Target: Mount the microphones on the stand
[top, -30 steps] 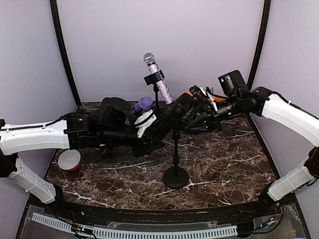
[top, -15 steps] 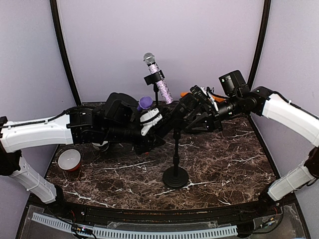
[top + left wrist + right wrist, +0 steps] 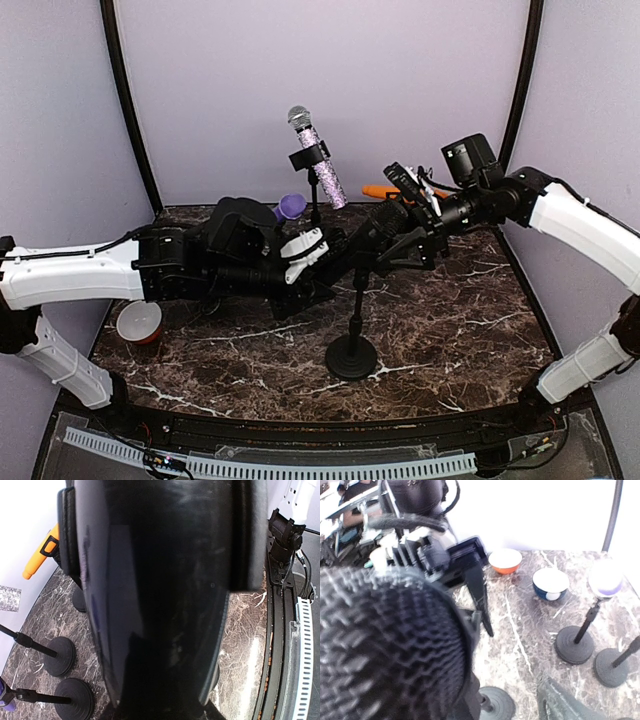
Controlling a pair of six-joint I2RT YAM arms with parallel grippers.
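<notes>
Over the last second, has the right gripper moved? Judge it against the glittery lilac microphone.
Barely. The right gripper has opened off the black microphone but is still about as far from the glittery lilac microphone.

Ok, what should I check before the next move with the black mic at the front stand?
1. Grip of the left fingers on the black mic: ok, clamped on its body.
2. The right fingers off the mic: ok, they stand open by its head.
3. Mic seated in the stand: cannot tell, that spot is hidden.
4. Stand upright: ok.
5. The glitter mic mounted at the back: ok.
</notes>
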